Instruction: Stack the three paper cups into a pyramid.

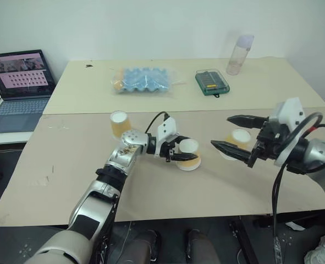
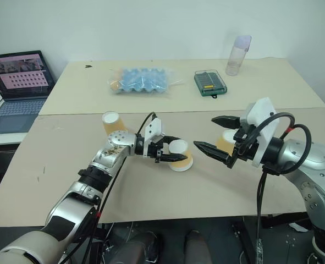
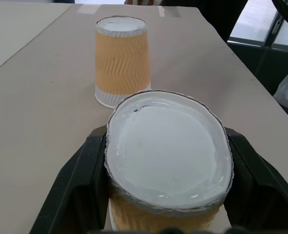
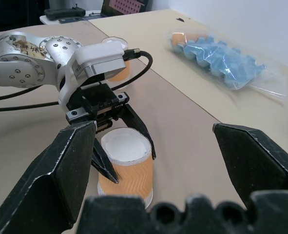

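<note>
3 paper cups (image 1: 120, 123) inverted on table (image 1: 69, 165), left tool (image 1: 180, 153) pinching middle cup (image 1: 188, 153), right tool (image 1: 235, 135) spread

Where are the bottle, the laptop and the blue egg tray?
bottle (image 1: 240, 55), left eye view, its middle.
laptop (image 1: 20, 75), left eye view, its screen.
egg tray (image 1: 144, 80), left eye view, its blue middle.

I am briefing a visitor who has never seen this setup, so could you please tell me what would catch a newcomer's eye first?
First, the left pincer at the table's middle, shut on an upside-down paper cup. Next, the right pincer, wide open and raised in front of a second cup on the right. A third cup stands inverted to the left, and a blue egg tray in plastic wrap lies on the far table.
</note>
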